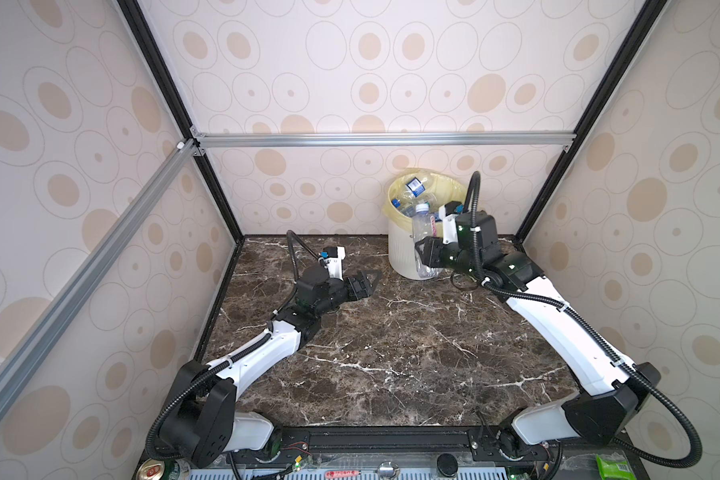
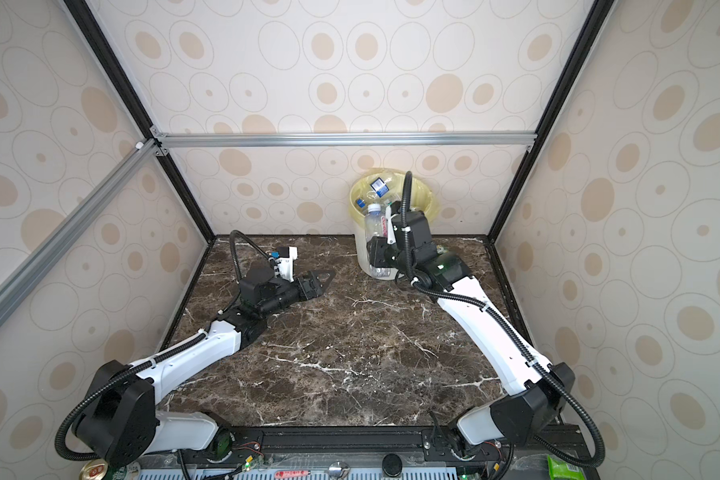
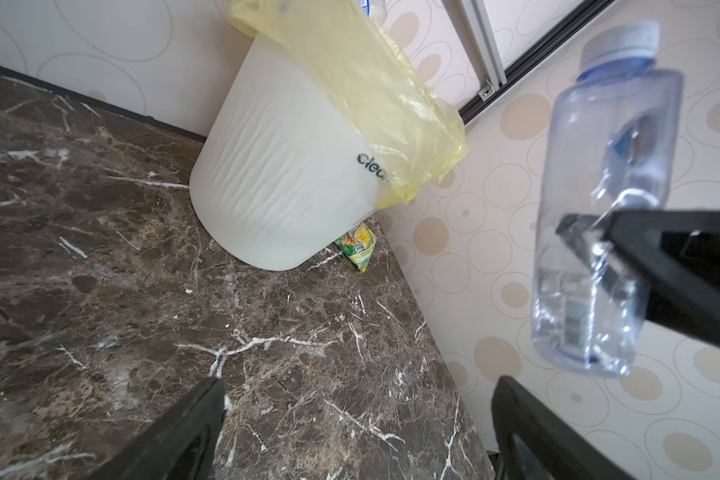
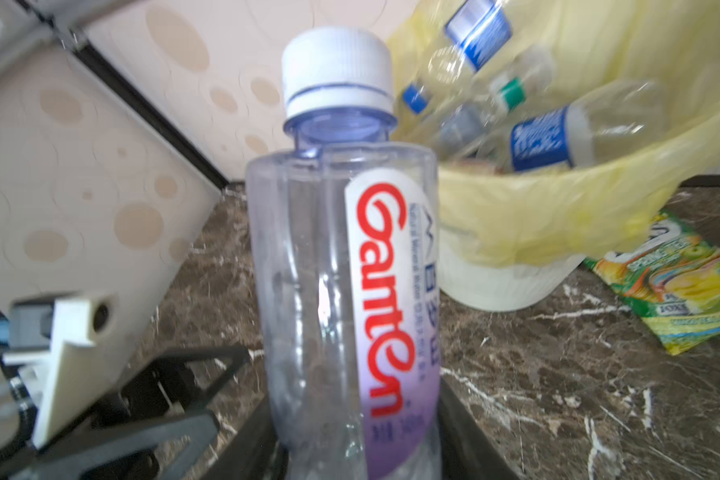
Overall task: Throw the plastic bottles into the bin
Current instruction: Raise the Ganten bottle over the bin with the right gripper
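Note:
A clear plastic bottle (image 1: pixel 423 232) (image 2: pixel 374 230) (image 4: pixel 341 270) with a white cap and a red-lettered label stands upright in my right gripper (image 1: pixel 422 255) (image 2: pixel 373 255) (image 4: pixel 356 436), which is shut on its lower body. It hangs off the table just in front of the bin (image 1: pixel 400 249) (image 2: pixel 360 255) (image 4: pixel 499 286), a white ribbed wastebasket lined with a pale yellow bag. Several plastic bottles (image 1: pixel 414 187) (image 2: pixel 379 187) (image 4: pixel 545 141) lie inside it. My left gripper (image 1: pixel 371 280) (image 2: pixel 321 280) (image 3: pixel 358 399) is open and empty, high over the marble left of the bin (image 3: pixel 275 174). In the left wrist view the held bottle (image 3: pixel 607 199) is in mid-air.
A green-yellow snack packet (image 3: pixel 358 245) (image 4: pixel 674 286) lies on the marble against the bin's base, on its right. Patterned walls close in the back and both sides. A metal can (image 1: pixel 152 471) and a green packet (image 1: pixel 612 467) sit by the front rail.

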### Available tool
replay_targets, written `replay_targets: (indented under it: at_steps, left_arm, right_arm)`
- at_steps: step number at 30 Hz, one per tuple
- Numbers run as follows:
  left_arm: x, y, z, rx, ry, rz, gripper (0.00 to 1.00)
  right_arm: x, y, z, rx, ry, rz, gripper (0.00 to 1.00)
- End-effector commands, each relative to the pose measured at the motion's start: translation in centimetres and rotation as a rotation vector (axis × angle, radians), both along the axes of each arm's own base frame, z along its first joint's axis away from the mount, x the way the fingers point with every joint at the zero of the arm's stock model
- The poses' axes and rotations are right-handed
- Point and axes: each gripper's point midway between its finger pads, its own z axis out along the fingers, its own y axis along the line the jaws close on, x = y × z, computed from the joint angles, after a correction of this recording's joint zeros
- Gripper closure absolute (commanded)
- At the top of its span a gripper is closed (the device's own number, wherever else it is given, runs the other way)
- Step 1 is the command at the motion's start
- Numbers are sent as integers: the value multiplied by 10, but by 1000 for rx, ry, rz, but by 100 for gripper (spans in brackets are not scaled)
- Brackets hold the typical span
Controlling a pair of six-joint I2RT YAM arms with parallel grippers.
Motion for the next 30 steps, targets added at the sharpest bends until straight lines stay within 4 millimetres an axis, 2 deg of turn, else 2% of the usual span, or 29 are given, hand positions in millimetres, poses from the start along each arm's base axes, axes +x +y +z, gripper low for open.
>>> replay_targets:
  at_steps: [1,7,13,15,19,21,23,26,28,30]
  left_arm:
    - [6,2,31,-4,-68,8,1]
    - [11,0,56,-1,-119,6,1]
    - [19,-3,87,8,-187,11,1]
    - [22,-4,92,13,-198,12,1]
    - [27,-7,87,23,-194,7,1]
    - [29,-8,81,32,-186,8,1]
    - [31,-9,75,38,-175,7,1]
    - [32,-10,68,43,-159,5,1]
    - [32,-11,66,45,-153,2,1]
    - [31,-10,62,50,-145,-1,1]
  right_arm:
    - [17,-31,39,137,-72,-194,48]
    - [42,-47,93,326,-186,-334,45]
    - [42,-65,149,442,-319,-422,45]
    - [38,-69,167,480,-370,-428,44]
    - [39,-70,187,514,-423,-427,44]
    - [49,-69,186,510,-430,-439,43]
    - [71,-66,172,490,-402,-465,43]
    - [132,-57,126,508,-257,-456,42]
    - [167,-47,102,526,-158,-408,31]
    - [172,-45,100,512,-126,-408,23]
